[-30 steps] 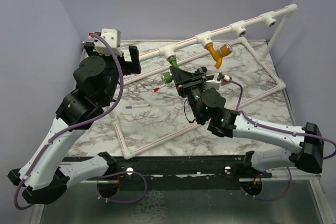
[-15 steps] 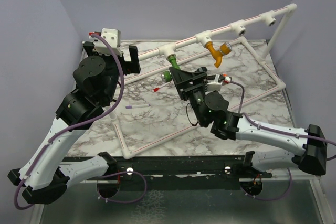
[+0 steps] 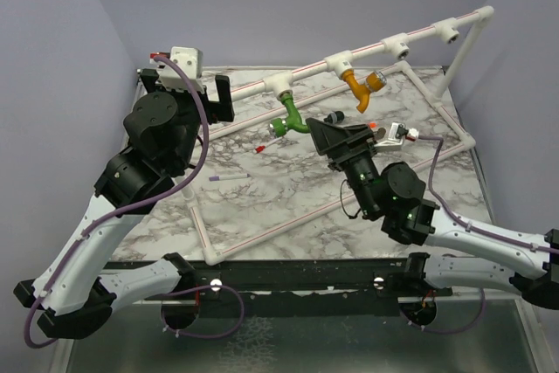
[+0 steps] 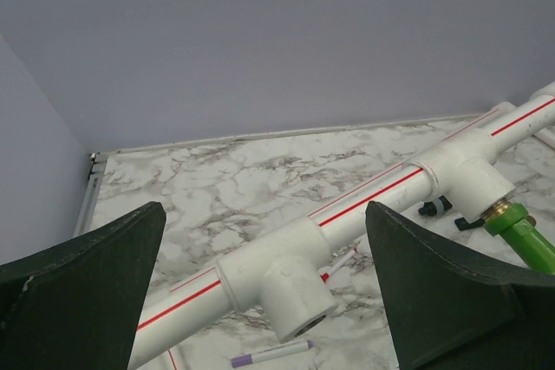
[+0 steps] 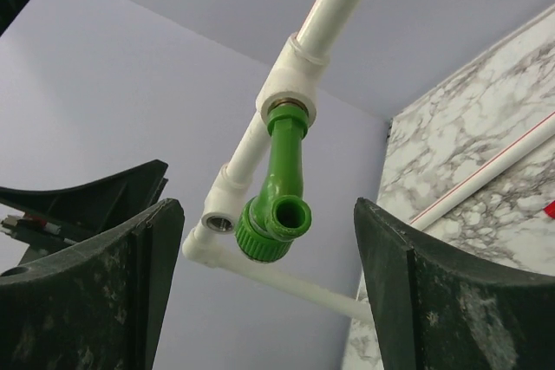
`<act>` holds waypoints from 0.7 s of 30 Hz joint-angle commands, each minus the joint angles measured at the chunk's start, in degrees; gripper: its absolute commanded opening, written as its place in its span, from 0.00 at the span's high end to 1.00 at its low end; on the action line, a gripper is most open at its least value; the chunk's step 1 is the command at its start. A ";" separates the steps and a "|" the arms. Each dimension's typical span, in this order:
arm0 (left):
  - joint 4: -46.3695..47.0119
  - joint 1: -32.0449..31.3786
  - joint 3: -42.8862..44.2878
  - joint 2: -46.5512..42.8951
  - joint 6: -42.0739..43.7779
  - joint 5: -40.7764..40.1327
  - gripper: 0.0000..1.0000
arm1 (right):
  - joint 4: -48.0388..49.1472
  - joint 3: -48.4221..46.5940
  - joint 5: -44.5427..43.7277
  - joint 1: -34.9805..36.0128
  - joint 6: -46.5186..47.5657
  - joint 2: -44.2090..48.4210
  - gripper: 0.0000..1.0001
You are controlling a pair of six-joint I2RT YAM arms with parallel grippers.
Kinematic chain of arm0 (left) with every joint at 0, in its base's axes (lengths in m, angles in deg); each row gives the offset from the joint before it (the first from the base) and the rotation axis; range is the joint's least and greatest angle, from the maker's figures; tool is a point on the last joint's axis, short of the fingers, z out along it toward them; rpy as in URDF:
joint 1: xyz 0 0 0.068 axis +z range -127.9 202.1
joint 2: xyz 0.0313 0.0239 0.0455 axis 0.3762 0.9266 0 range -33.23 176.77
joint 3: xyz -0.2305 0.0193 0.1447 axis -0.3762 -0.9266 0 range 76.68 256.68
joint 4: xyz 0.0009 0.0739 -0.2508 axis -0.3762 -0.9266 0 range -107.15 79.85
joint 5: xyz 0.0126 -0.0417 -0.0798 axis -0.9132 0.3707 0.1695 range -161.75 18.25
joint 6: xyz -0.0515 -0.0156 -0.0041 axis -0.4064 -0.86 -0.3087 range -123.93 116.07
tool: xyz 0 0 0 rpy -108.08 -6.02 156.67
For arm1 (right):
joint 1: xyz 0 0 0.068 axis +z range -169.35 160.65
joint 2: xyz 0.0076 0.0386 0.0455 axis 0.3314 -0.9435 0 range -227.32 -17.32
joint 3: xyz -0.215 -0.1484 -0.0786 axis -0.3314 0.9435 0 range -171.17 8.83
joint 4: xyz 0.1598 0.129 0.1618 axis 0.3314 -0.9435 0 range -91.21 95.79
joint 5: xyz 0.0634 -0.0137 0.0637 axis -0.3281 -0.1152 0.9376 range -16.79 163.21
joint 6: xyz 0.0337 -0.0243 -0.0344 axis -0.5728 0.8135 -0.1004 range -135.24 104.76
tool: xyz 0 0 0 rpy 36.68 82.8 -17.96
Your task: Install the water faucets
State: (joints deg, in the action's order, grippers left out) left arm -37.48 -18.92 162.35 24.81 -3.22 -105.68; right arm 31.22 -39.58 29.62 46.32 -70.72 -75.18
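The bright green water faucet (image 3: pixel 289 118) hangs from a T-socket (image 3: pixel 281 86) of the white red-striped pipe frame, spout to the right. In the right wrist view the green faucet (image 5: pixel 282 192) shows between the spread fingers, untouched. My right gripper (image 3: pixel 334 134) is open just right of it and holds nothing. The mustard-orange faucet (image 3: pixel 359 86) hangs from the neighbouring socket. My left gripper (image 3: pixel 196 93) is wide open at the pipe's left end, straddling an empty T-socket (image 4: pixel 277 288) without touching it.
A purple pen (image 3: pixel 229 177) and a red-tipped pen (image 3: pixel 262 147) lie on the marble table. A small black part (image 3: pixel 333 117) lies near the green faucet. The frame's base pipes (image 3: pixel 203 231) run across the table; more empty sockets (image 3: pixel 398 44) sit further right.
My right gripper opened, let go of the green faucet and drew back to the right and nearer. The faucet stays hanging from its socket. The left arm has not moved.
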 commanded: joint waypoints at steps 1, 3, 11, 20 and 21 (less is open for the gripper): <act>0.56 -0.43 0.20 0.30 0.78 -0.97 0.01 | -2.05 2.02 1.16 0.39 14.33 5.14 0.17; 0.62 -0.43 0.16 0.40 0.78 -0.81 0.01 | -3.83 1.75 1.41 0.39 20.19 6.93 0.17; 0.70 -0.39 0.62 1.11 1.21 0.18 0.01 | -9.25 0.86 4.15 0.39 45.97 12.31 0.17; 0.61 -0.39 0.19 1.37 2.13 0.50 0.01 | -17.59 -2.05 11.28 0.41 78.88 16.15 0.14; 0.55 -0.45 0.08 1.32 2.18 0.57 0.01 | -19.31 -2.37 13.45 0.40 83.53 16.28 0.13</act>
State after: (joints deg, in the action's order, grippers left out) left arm -37.26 -18.94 162.35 26.28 -2.28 -105.64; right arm 18.77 -39.25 35.21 46.32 -8.54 -60.19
